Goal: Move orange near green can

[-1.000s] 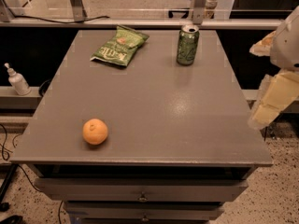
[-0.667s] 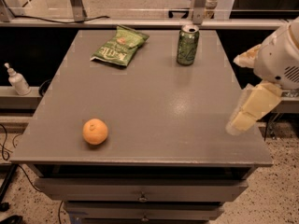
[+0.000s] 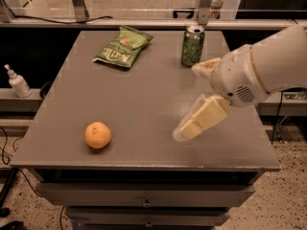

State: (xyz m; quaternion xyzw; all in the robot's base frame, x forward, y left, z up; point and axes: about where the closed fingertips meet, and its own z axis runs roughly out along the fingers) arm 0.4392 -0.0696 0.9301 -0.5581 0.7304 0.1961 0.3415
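Observation:
The orange [image 3: 98,134] sits on the grey table [image 3: 144,95] near its front left. The green can [image 3: 193,45] stands upright at the back right of the table. My gripper [image 3: 187,102] reaches in from the right on a white arm and hangs over the table's right middle, well right of the orange and in front of the can. Its two cream fingers are spread apart, one tip pointing toward the can and the other low over the table. It holds nothing.
A flat green chip bag [image 3: 123,48] lies at the back left of the table. A small white bottle [image 3: 17,82] stands on a ledge off the left side. Drawers run below the table's front edge. A rail and posts cross behind the table.
My arm has swung in from the right edge toward the table's middle, and the gripper is lower and further left. The orange, can and bag have not moved.

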